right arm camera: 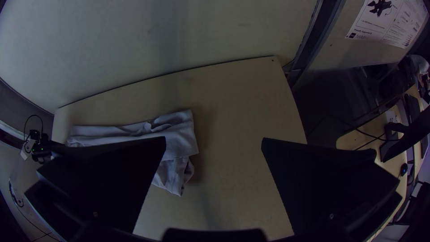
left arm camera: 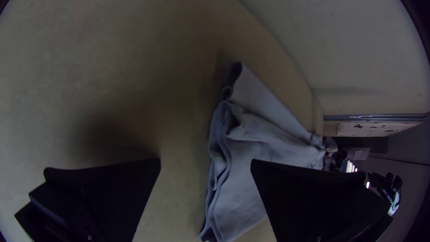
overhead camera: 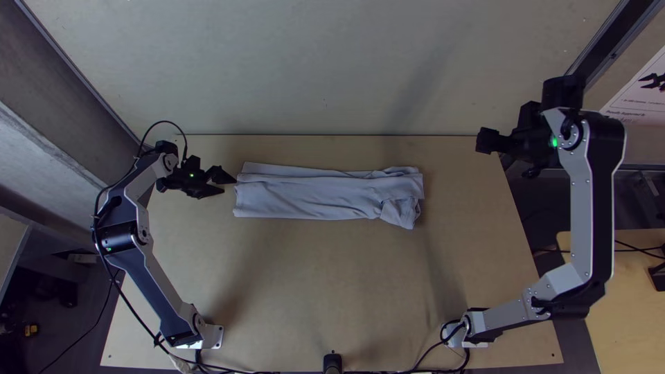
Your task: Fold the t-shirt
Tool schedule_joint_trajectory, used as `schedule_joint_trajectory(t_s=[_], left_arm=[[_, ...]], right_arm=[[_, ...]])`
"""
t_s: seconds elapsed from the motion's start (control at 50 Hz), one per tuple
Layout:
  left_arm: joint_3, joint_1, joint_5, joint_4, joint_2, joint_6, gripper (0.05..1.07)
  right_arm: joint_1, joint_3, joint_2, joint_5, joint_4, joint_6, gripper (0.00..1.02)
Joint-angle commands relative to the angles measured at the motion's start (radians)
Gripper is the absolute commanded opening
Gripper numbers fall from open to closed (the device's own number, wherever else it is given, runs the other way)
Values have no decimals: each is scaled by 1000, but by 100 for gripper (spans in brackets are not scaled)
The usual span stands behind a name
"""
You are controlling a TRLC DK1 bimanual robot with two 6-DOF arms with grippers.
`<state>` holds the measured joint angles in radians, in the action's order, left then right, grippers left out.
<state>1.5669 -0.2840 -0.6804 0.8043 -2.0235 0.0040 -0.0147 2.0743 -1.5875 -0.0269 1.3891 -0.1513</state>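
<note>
the t-shirt [overhead camera: 305,197] lies in a strip (right end rumpled).

Top view: a poster [overhead camera: 643,93] near two o'clock is cut off. Right wrist view: a finger [right arm camera: 112,179] at eight o'clock partly hides the shirt [right arm camera: 180,136].

Lt. wood table [overhead camera: 332,291]; t-shirt [overhead camera: 305,197] on it, 12 o'clock of ctr., folded narrow, 3 o'clock end bunched.
</note>
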Motion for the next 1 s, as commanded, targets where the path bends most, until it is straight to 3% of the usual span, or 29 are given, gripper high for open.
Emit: schedule_joint_trajectory(t_s=[0.0,0.36,0.64,0.82,0.86,0.9,0.98], left_arm=[[-24,11,-8,-2,-29,2,103],[-146,256,-4,-145,42,-187,103],[-80,468,163,-185,8,-297,103],[5,519,252,-155,-50,-349,102],[24,523,275,-139,-58,-363,98],[38,523,309,-136,-64,-389,83],[58,522,377,-136,-66,-412,30]], right_arm=[[-8,-20,40,-7,-5,10,98],[10,-106,70,-7,-9,-5,98],[19,-217,138,-8,-38,-24,98],[38,-352,216,-8,-91,-51,98],[44,-388,238,-7,-105,-56,98],[48,-427,259,-8,-124,-59,98],[61,-491,296,-7,-160,-76,98]])
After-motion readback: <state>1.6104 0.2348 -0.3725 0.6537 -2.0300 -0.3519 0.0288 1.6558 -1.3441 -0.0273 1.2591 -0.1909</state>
